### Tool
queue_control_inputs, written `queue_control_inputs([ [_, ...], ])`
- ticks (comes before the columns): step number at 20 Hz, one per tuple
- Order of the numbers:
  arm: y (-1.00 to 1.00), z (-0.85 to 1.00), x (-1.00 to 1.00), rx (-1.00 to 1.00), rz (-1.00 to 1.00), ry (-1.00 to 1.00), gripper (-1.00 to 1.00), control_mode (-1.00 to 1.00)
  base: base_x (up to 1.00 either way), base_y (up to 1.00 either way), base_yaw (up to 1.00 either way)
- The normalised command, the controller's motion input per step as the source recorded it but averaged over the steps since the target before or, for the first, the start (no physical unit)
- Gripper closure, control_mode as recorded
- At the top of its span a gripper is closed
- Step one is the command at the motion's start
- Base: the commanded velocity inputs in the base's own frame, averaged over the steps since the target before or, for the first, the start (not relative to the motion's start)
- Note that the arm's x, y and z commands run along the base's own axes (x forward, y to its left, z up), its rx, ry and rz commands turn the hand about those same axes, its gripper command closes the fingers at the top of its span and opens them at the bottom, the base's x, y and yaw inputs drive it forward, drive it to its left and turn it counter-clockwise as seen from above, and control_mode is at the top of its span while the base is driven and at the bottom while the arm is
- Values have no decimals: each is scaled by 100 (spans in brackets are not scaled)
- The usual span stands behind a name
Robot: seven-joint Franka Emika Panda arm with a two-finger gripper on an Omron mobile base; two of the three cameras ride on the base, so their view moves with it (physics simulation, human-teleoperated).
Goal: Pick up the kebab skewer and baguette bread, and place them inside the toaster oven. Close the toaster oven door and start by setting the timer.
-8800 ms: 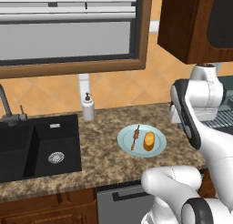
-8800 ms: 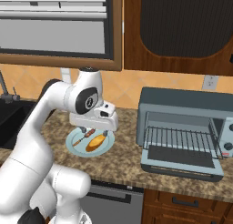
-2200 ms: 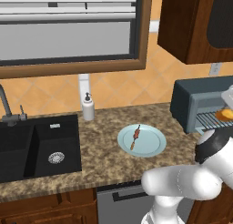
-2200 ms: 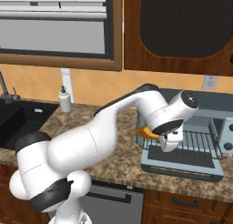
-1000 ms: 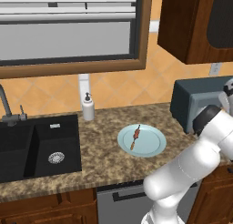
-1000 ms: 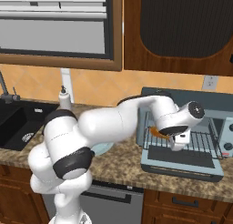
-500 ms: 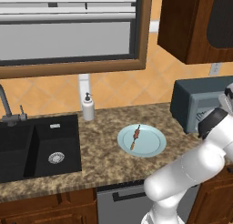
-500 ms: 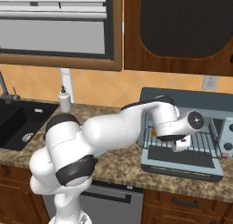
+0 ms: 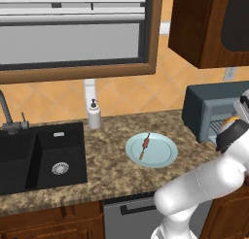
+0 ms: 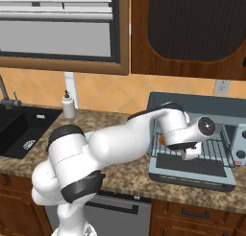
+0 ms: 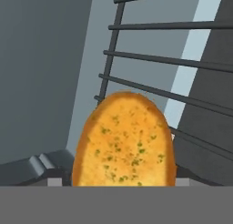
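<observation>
The bread is between the gripper's fingers at the wire rack inside the oven, seen close up from the hand view: a golden-orange oval loaf flecked with green, its near end toward the camera, grey oven walls around it. From the left base view a sliver of orange shows in the oven mouth behind the arm.

The hand is reached into the oven opening above the lowered door. Its fingers show at the bottom of the hand view, one on each side of the bread, but I cannot tell whether it has hold of the bread.

The skewer rests on the pale blue plate on the granite counter, well apart from the oven, to its left. A white soap dispenser stands at the back of the counter beside the black sink.

No brand, label or writing can be read on the oven, the dispenser or anything else.
</observation>
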Motion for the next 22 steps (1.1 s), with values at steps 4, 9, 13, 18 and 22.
queue_control_inputs([
  [4, 0, 3, -1, 0, 0, 0, -100, -100, 0, 0, 0],
  [9, -7, 46, -26, 0, 0, 0, -100, -100, 0, 0, 0],
  [13, -3, 57, -38, 0, 0, 5, -100, -100, 0, 0, 0],
  [18, 8, 22, -85, -5, 0, 16, -100, -100, 0, 0, 0],
  [22, 92, 0, -92, -19, 4, 1, -100, -100, 0, 0, 0],
])
